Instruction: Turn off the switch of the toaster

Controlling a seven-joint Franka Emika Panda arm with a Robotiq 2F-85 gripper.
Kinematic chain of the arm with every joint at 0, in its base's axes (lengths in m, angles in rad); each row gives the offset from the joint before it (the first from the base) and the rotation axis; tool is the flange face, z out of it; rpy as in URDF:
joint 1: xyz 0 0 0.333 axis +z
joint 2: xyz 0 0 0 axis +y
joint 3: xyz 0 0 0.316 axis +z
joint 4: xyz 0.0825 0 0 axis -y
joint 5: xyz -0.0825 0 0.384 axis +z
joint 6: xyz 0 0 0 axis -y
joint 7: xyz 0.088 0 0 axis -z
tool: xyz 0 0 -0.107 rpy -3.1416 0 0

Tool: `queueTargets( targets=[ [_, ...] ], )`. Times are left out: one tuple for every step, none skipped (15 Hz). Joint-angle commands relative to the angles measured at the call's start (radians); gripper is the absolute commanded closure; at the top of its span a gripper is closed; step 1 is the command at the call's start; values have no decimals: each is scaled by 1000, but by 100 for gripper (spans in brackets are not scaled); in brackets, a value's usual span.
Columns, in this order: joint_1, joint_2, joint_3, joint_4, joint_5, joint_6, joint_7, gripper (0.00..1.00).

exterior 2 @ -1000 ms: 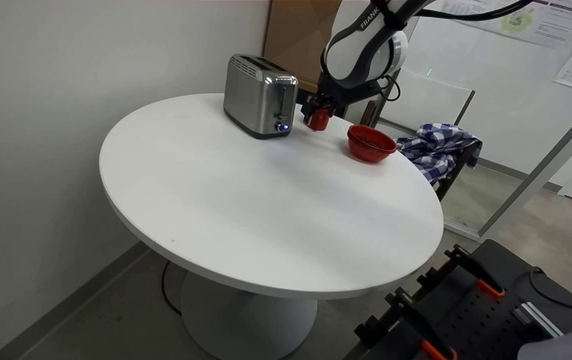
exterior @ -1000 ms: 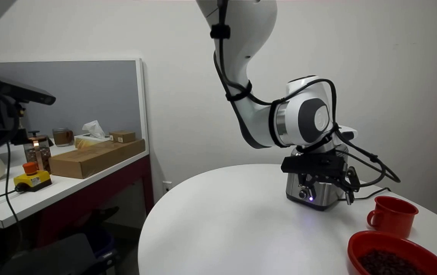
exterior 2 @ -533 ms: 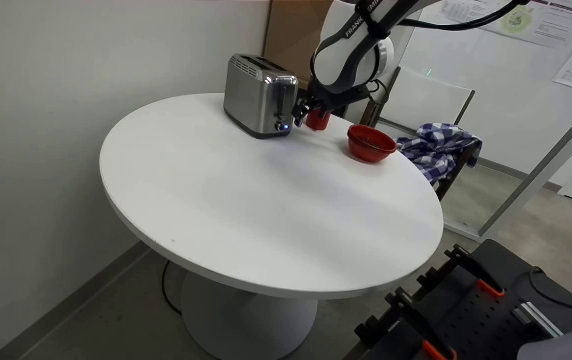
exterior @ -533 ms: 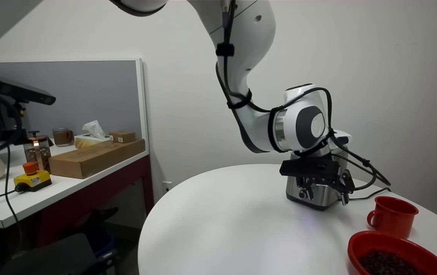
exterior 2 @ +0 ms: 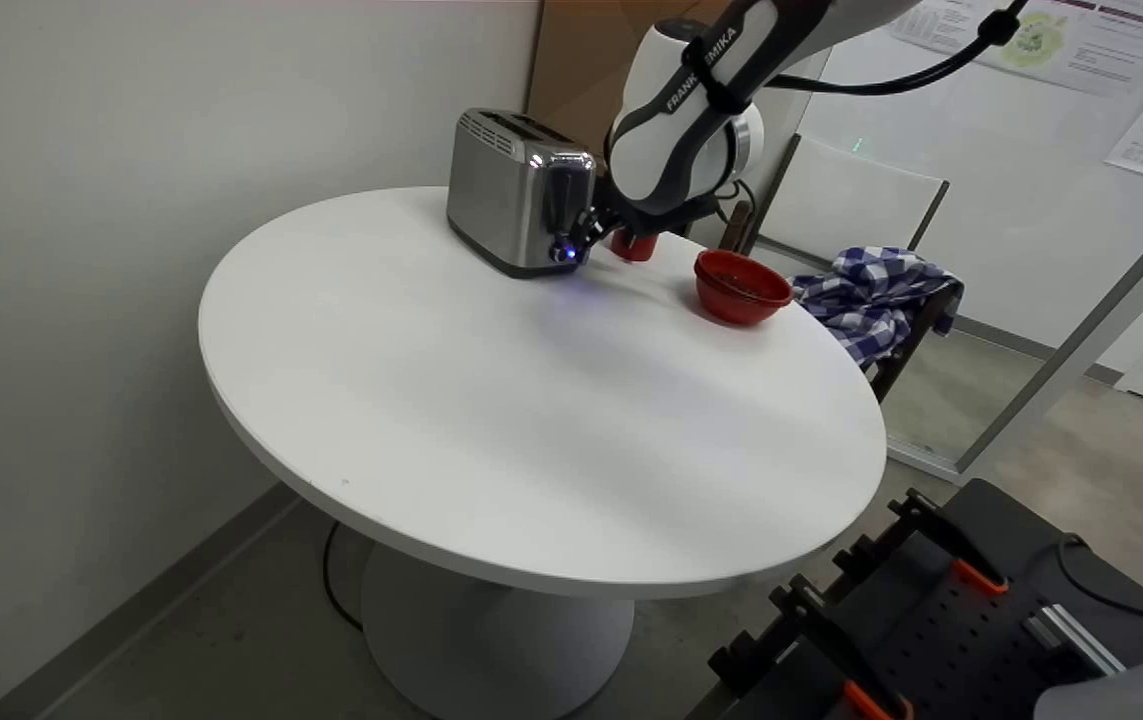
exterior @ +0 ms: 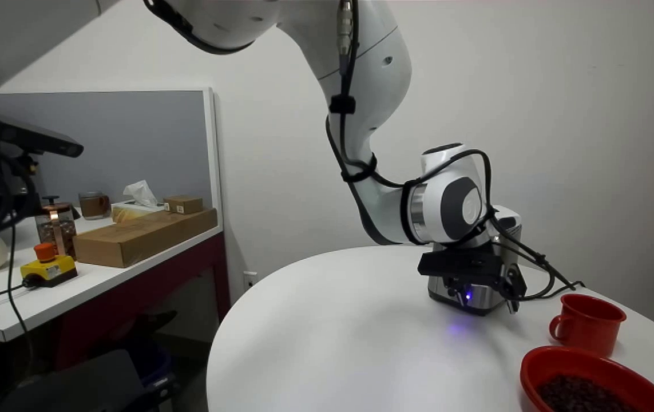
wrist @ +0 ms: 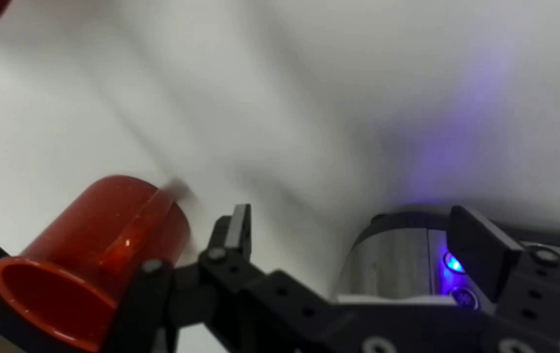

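Note:
The silver toaster (exterior 2: 501,190) stands on the white table in both exterior views; much of it is behind my arm in an exterior view (exterior: 438,286). A lit blue button (wrist: 453,262) glows low on its front, with a dark round button (wrist: 465,297) beside it in the wrist view. The glow also shows in both exterior views (exterior: 468,296) (exterior 2: 569,254). My gripper (wrist: 351,211) is open and empty, fingers wide apart. Its right finger in the wrist view partly covers the lit button. The gripper is close at the toaster's front (exterior 2: 586,238); I cannot tell whether it touches.
A red mug (exterior: 590,326) stands near the gripper and shows beside the left finger in the wrist view (wrist: 108,235). A red bowl (exterior 2: 741,290) with dark contents is near the table edge. A wall rises behind the toaster. A black cord (exterior: 567,286) runs behind it.
My arm and gripper have moved lower and toward the toaster's front. The blue light, hidden behind a finger half a second ago in an exterior view, shows again. The toaster, mug and bowl have not moved.

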Motion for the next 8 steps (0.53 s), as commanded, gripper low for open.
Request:
queueTargets(
  targets=[
    [28,52,-32,48,32,48,22,0],
    [27,55,-30,46,40,58,25,0],
    [23,55,-23,44,51,67,22,0],
    [20,53,-17,40,60,75,16,0],
    [17,49,-14,33,67,86,7,0],
    [15,46,-11,29,70,91,-1,0],
    [13,40,-10,24,68,91,-9,0],
    [11,33,-9,19,65,90,-17,0]
  ],
)
